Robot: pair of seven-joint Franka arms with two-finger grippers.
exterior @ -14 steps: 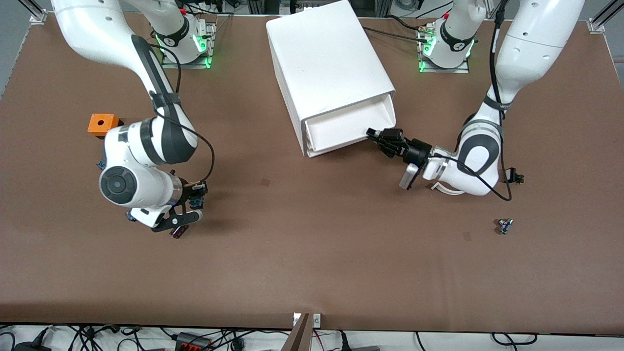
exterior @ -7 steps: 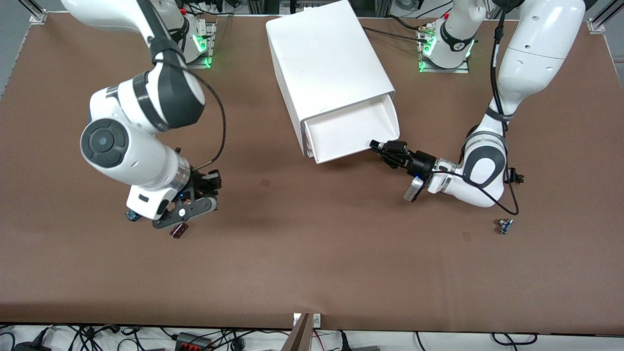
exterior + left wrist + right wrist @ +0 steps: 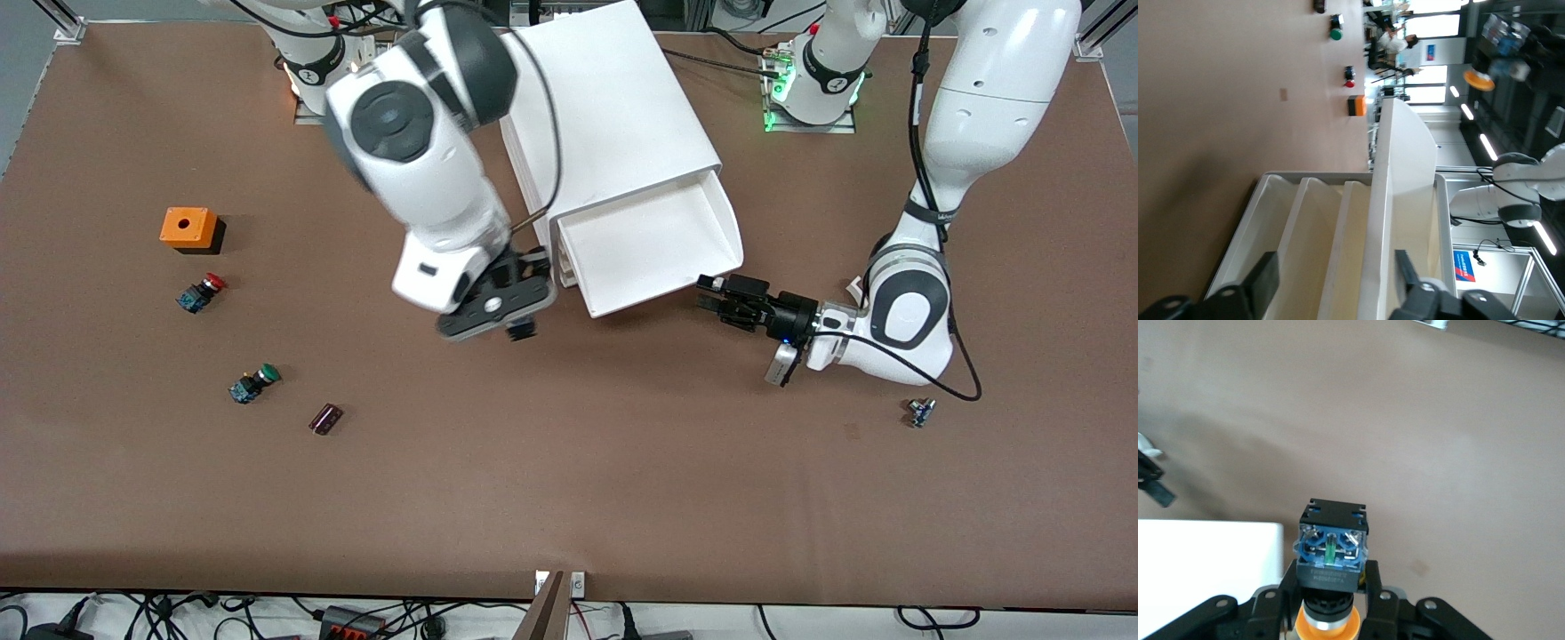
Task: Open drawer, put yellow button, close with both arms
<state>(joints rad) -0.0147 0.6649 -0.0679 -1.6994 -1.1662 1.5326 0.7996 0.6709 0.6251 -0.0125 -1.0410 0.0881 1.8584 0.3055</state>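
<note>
Yellow button (image 3: 1330, 587) gripped in right claw (image 3: 1328, 603), seemingly beside drawer (image 3: 653, 253).

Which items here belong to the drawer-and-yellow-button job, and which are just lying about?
Job:
drawer, pulled out
cabinet
yellow button, held in right gripper
left gripper, at the drawer's corner

Lying about:
red button
green button
orange box
dark cylinder
</note>
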